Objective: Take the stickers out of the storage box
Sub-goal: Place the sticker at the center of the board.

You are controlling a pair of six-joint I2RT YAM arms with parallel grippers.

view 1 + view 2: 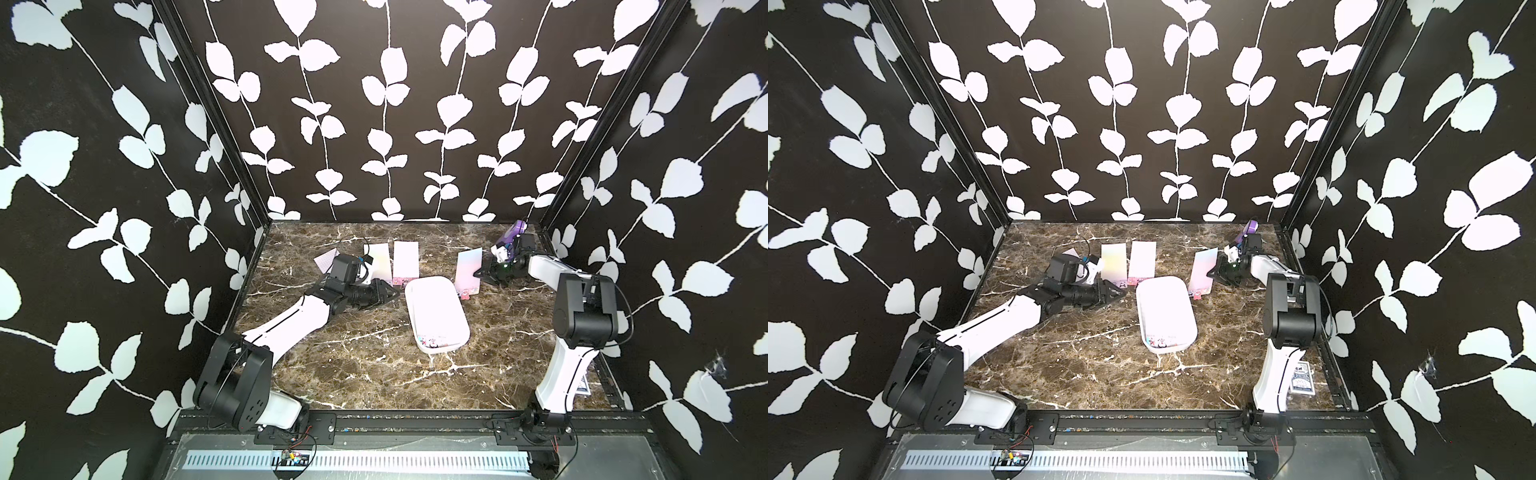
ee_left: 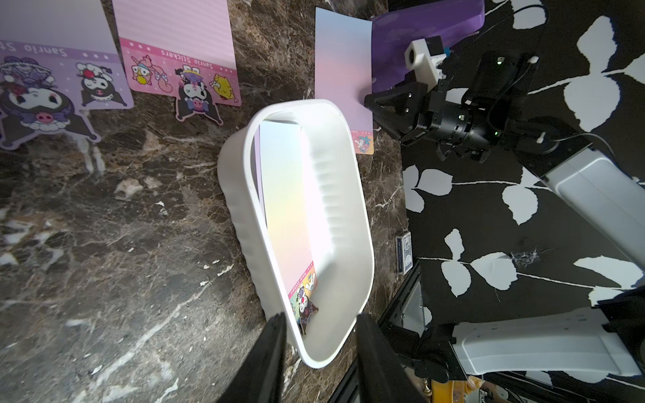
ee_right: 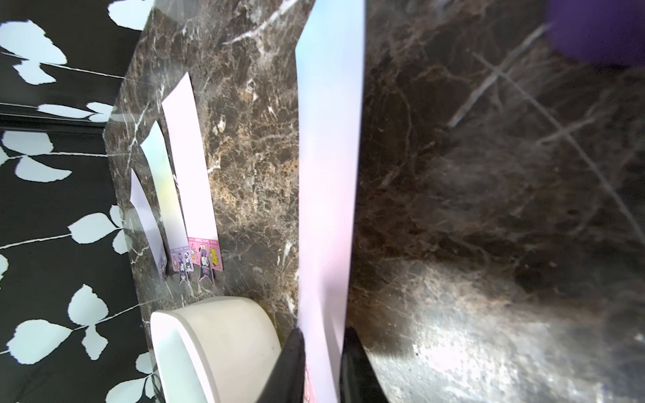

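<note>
One sticker sheet (image 2: 289, 195) at least lies inside the storage box (image 1: 436, 350); a lilac edge beneath it hints at a second, though I cannot be sure. It lies flat, its long axis along the box's length, with the cartoon end at the box's near end. Just beside the box's far left corner hangs the left pincer (image 1: 395, 295), released and empty, jaws parted. The sheet therefore lies to that pincer's near right, and the left arm looks the nearer for the next pick. I judge it must clear the rim and come down on the sheet's plain far end. Beyond the box's far right corner the right pincer (image 1: 478, 276) sits low over a blue-to-pink sheet (image 1: 468, 268) flat on the desk (image 1: 353, 370), jaws apart, not clenched. Behind the box's far left side lie a pink sheet (image 1: 405, 259), a pale sheet (image 1: 380, 262) and a lilac sheet (image 1: 326, 259), the last partly hidden by the left arm. Farthest, past the far right corner, stands a purple wedge (image 1: 518, 228).
</note>
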